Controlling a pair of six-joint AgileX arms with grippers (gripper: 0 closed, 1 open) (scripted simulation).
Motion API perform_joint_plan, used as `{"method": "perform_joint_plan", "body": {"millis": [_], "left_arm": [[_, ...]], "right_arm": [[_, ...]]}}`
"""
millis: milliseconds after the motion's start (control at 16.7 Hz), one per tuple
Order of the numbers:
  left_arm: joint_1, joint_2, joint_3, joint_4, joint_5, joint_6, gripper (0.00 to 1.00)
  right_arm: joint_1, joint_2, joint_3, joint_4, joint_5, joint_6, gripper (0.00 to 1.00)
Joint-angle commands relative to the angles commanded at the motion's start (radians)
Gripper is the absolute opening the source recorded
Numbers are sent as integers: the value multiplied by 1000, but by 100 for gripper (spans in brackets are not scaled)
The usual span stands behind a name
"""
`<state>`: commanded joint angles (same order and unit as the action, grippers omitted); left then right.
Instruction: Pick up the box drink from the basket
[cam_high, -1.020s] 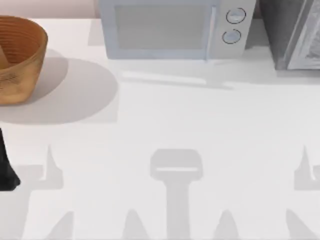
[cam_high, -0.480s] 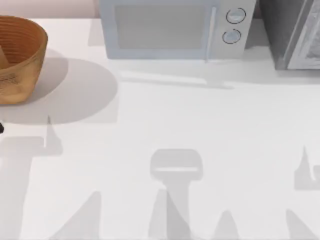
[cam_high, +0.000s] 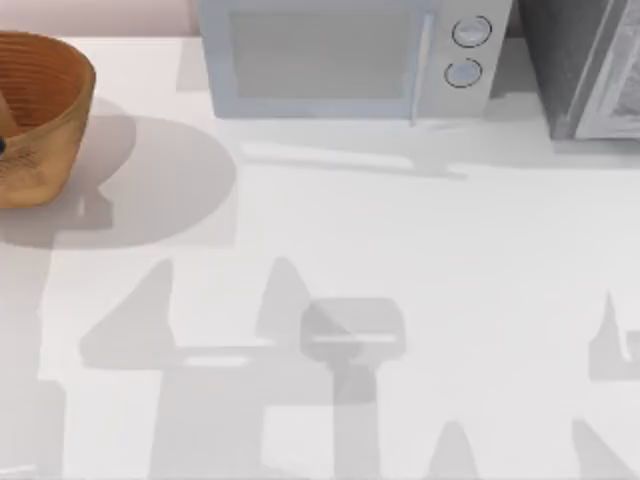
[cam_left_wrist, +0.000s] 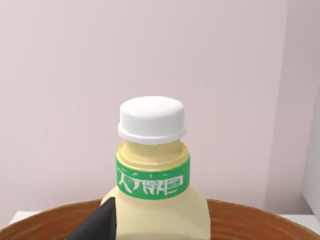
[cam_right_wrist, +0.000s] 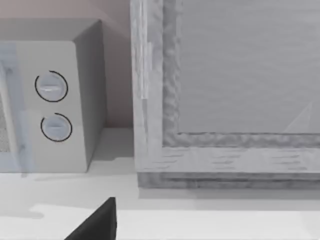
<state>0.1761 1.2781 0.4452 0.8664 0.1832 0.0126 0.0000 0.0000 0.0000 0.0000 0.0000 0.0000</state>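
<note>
Though its cap is hard and round, the box drink (cam_left_wrist: 152, 200) standing in the basket (cam_high: 45, 110) just ahead of the left hand (cam_left_wrist: 97, 225) looks light, with smooth, slightly yielding sides; the broad body below the green collar seems the safest hold. Whether that hand is open, I cannot tell. Since a second ago, its shadow has slid across the bench (cam_high: 400, 250) toward the basket.

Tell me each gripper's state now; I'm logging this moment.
Left gripper: at the drink over the basket; cannot be told.
Right gripper: cannot be told.
</note>
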Motion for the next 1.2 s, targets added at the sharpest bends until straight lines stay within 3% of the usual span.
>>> {"method": "perform_joint_plan", "body": {"millis": [540, 1200], "left_arm": [[66, 587, 178, 366, 93, 0, 100], [66, 651, 217, 391, 96, 1, 100]], "right_arm": [[0, 0, 0, 0, 0, 0, 100], [0, 0, 0, 0, 0, 0, 100]]}}
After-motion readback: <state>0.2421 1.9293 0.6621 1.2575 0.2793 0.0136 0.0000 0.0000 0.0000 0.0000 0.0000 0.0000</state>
